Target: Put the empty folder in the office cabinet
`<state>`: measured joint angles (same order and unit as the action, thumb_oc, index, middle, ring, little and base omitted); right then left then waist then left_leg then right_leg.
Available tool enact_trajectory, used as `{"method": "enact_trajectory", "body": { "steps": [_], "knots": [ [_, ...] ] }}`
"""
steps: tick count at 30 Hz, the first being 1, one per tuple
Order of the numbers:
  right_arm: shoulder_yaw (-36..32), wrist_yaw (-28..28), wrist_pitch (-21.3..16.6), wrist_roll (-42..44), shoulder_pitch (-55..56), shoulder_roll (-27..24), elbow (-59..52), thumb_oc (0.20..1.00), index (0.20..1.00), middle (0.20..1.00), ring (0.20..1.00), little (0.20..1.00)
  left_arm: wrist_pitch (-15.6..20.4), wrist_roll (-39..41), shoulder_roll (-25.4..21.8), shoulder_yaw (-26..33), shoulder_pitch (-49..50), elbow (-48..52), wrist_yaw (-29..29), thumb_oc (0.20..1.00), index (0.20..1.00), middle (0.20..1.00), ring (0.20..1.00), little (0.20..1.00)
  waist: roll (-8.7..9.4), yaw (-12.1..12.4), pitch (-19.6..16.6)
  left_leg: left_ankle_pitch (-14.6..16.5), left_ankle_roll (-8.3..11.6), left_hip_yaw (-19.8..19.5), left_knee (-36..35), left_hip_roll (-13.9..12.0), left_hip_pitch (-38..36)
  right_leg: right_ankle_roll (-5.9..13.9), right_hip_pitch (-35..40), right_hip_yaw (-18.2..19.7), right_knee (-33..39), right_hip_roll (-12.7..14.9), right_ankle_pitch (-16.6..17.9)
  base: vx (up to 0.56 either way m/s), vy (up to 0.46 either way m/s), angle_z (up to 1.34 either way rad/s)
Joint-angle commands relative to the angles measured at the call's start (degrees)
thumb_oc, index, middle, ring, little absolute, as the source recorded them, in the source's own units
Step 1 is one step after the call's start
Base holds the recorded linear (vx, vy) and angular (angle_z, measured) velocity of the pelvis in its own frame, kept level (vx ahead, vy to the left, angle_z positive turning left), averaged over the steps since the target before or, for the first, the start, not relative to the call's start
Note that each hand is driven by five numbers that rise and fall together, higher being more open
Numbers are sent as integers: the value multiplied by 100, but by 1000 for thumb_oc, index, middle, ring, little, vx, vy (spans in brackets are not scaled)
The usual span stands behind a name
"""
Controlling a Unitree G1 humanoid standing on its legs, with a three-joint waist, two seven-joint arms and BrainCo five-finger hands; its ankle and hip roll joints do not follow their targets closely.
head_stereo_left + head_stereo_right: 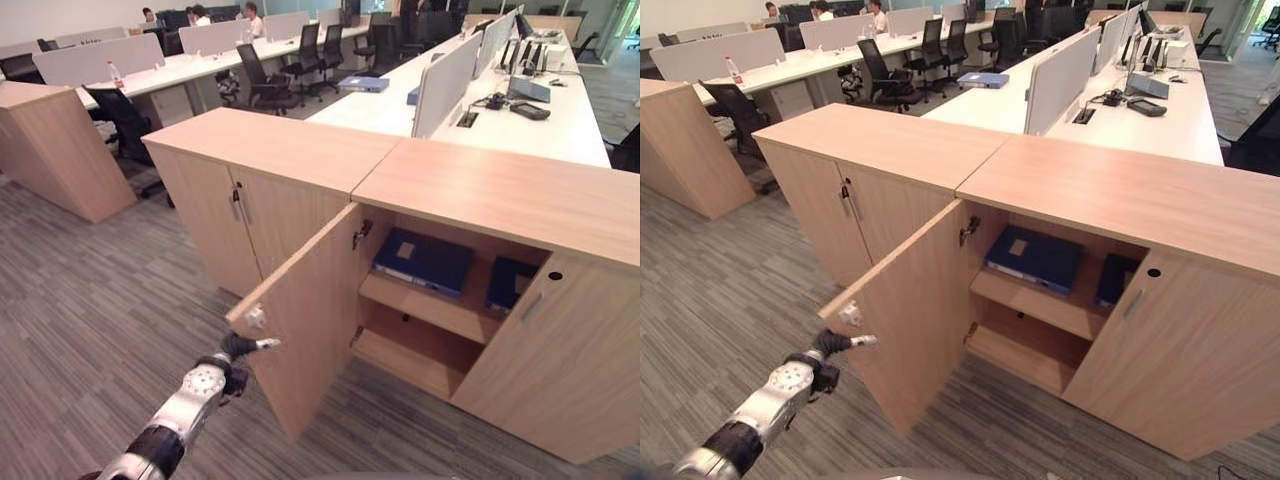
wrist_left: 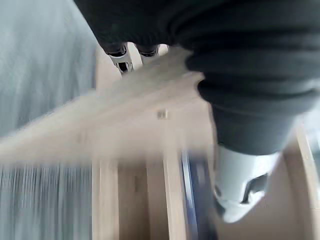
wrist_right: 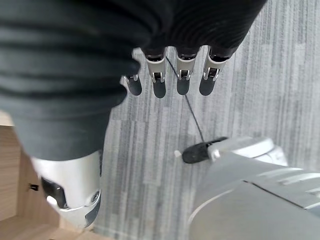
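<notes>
Nearest, the left hand (image 1: 238, 348) reaches with straight, relaxed fingers to the free edge of the open cabinet door (image 1: 305, 310), holding nothing; the right hand (image 3: 170, 75) hangs over the carpet with fingers extended, also empty. Behind the door, the blue folder (image 1: 424, 262) lies flat on the upper shelf (image 1: 420, 305) of the office cabinet (image 1: 500, 200), a second blue folder (image 1: 508, 283) just beside it. So placing looks finished, and the step in hand is probably closing: the fingers should push the door edge inward, swinging it shut

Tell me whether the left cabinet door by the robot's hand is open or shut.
Open. The cabinet door stands swung outward, exposing the shelf and a blue folder on it.
</notes>
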<state>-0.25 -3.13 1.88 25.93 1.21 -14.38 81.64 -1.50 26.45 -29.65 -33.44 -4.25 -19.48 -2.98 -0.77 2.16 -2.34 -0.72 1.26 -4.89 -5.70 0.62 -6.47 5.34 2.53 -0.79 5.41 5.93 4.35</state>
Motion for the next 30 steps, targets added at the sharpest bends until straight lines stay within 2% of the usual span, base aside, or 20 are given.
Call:
{"method": "enact_trajectory", "body": {
  "steps": [1,2,4,5,6,10,13,15,18,23,24,25,28,29,30],
  "knots": [
    [70,61,-54,188,-511,102,445,1000,1000,1000,1000,1000,406,782,873,-279,-1100,665,-1077,1000,1000,1000,1000,1000,18,-624,129,658,-21,112,70,-96,-100,238,258,-313,-41,-176,-724,9,-24,-11],
    [98,95,-58,173,-492,131,468,1000,1000,1000,1000,1000,336,1273,689,-469,-955,1052,-1435,1000,1000,1000,1000,1000,27,-620,148,666,-15,117,70,-101,-106,239,267,-300,-41,-186,-731,10,-22,-15],
    [118,123,-63,155,-480,144,483,1000,1000,1000,1000,1000,294,1537,566,-541,-913,1218,-1613,1000,1000,1000,1000,1000,35,-615,154,670,-14,118,70,-101,-108,242,270,-296,-41,-192,-734,7,-17,-16],
    [168,184,-74,114,-447,182,475,1000,1000,1000,1000,1000,168,2123,452,-577,-758,1432,-1913,1000,1000,1000,1000,1000,52,-610,169,669,-11,123,70,-108,-103,245,268,-290,-41,-196,-732,1,-18,-9],
    [195,209,-82,101,-429,212,469,1000,1000,1000,1000,1000,78,2381,452,-575,-665,1465,-2049,1000,1000,1000,1000,1000,64,-606,173,668,-12,125,70,-109,-105,243,270,-287,-41,-198,-728,1,-18,-10],
    [306,294,-168,8,-344,310,439,1000,1000,1000,1000,1000,86,2942,329,-393,-194,1580,-2306,1000,1000,1000,1000,1000,98,-573,168,660,-4,127,70,-110,-95,236,280,-294,-41,-200,-729,-1,-12,-19],
    [345,323,-205,-18,-318,346,432,1000,1000,1000,1000,1000,85,3068,271,-198,79,1505,-2339,1000,1000,1000,1000,1000,106,-546,167,644,-2,121,70,-109,-88,228,283,-304,-41,-199,-720,-3,-4,-10],
    [354,352,-262,27,-309,394,416,1000,1000,1000,1000,1000,155,3190,246,122,474,1392,-2307,1000,1000,1000,1000,1000,119,-489,166,626,0,109,70,-108,-78,217,284,-316,-41,-196,-713,-12,-2,7],
    [332,353,-289,88,-283,411,403,1000,1000,1000,1000,1000,314,3063,328,537,841,1098,-2113,1000,1000,1000,1000,1000,128,-435,160,605,2,82,70,-104,-73,207,294,-326,-41,-195,-715,-3,0,2],
    [272,248,-295,119,-280,380,423,1000,1000,1000,1000,1000,442,2732,777,1126,1149,204,-1525,1000,1000,1000,1000,1000,137,-384,170,561,8,36,70,-100,-46,192,292,-383,-41,-189,-707,-2,0,-1],
    [239,204,-274,118,-282,348,391,1000,1000,1000,1000,1000,423,2287,963,1332,1182,-455,-1248,1000,1000,1000,1000,1000,137,-368,177,541,8,21,70,-102,-30,185,280,-405,-41,-190,-702,-14,1,5],
    [239,203,-274,118,-283,345,390,1000,1000,1000,1000,1000,427,2283,970,1333,1177,-464,-1250,1000,1000,1000,1000,1000,134,-371,179,541,8,19,70,-102,-31,185,282,-407,-41,-190,-702,-25,6,7],
    [201,216,-229,138,-288,337,299,1000,1000,1000,1000,1000,241,1671,1382,1837,1175,-2076,-1018,1000,1000,1000,1000,1000,136,-375,179,513,9,20,70,-99,-6,170,258,-421,-41,-186,-689,-12,5,3],
    [203,216,-228,138,-291,334,299,1000,1000,1000,1000,1000,248,1668,1389,1841,1166,-2090,-1023,1000,1000,1000,1000,1000,133,-378,183,514,9,19,70,-100,-7,170,259,-422,-41,-187,-689,0,0,0],
    [184,239,-221,201,-262,348,251,1000,1000,1000,1000,1000,331,1306,1638,2185,963,-3062,-864,1000,1000,1000,1000,1000,154,-378,178,501,11,31,70,-95,-9,151,261,-423,-41,-190,-673,0,-6,4]
  ]
}}
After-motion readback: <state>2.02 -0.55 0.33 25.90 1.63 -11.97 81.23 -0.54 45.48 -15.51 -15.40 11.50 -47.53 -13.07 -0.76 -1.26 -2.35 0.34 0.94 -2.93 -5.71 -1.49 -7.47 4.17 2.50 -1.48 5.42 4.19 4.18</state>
